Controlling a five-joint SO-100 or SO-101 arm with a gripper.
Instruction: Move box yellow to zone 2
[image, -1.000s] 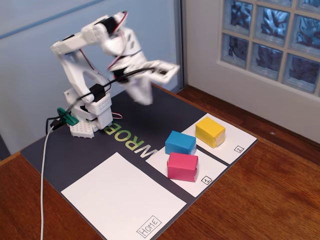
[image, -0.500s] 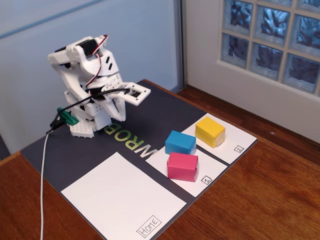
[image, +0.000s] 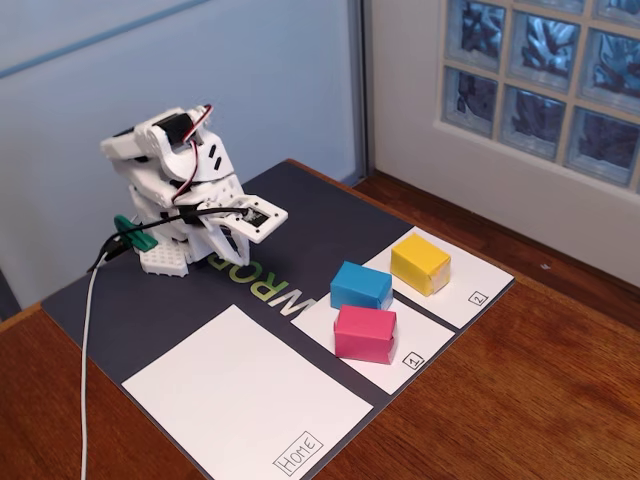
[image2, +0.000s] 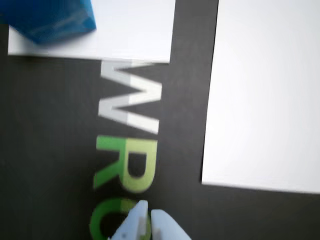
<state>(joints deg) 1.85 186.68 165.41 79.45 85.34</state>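
The yellow box sat on the white sheet marked 2, at the far right of the dark mat in the fixed view. Just beside it, the blue box and the pink box rested on the sheet marked 1. The large Home sheet lay nearer the camera. The arm was folded low over its base, well apart from the boxes. In the wrist view the gripper held nothing, its fingertips pressed together above the mat's lettering.

box yellow: bright yellow | zone 2: white | mat: dark grey
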